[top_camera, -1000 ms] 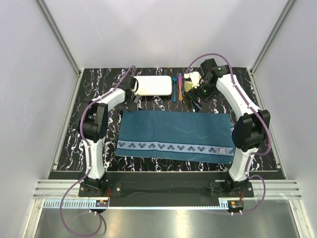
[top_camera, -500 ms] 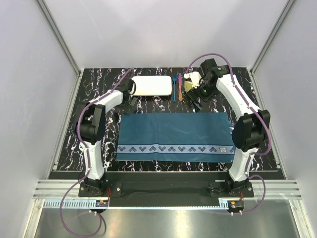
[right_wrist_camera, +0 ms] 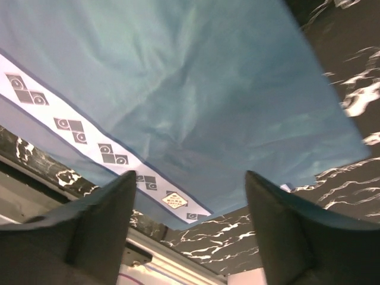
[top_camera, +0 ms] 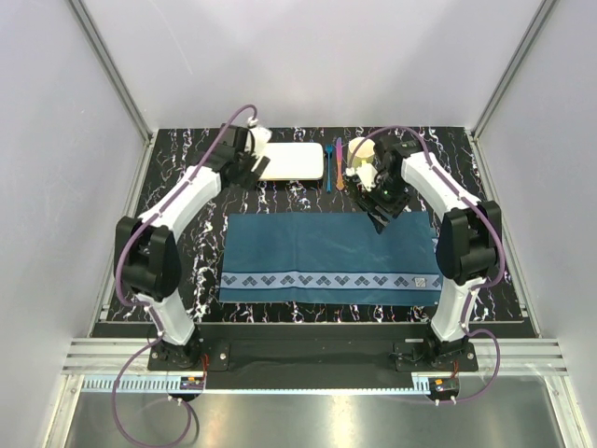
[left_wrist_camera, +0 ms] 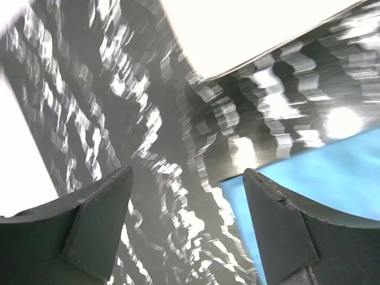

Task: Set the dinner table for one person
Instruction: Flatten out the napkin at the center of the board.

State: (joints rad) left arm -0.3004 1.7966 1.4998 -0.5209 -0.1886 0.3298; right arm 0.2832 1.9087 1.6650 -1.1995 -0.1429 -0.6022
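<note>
Top external view: work over the placemat is seemingly being prepared on the dinner table [top_camera: 298,198], the left gripper [left_wrist_camera: 187,173] and right gripper [right_wrist_camera: 190,174] being held apart and empty, a move of the left gripper over the placemat being called for next.

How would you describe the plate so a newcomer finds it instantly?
On the black marbled dinner table, look past the teal placemat toward the far edge. The plate lies left of the slim coloured utensils: flat, white, a rounded rectangle, unlike the round cream cup beyond them.
</note>
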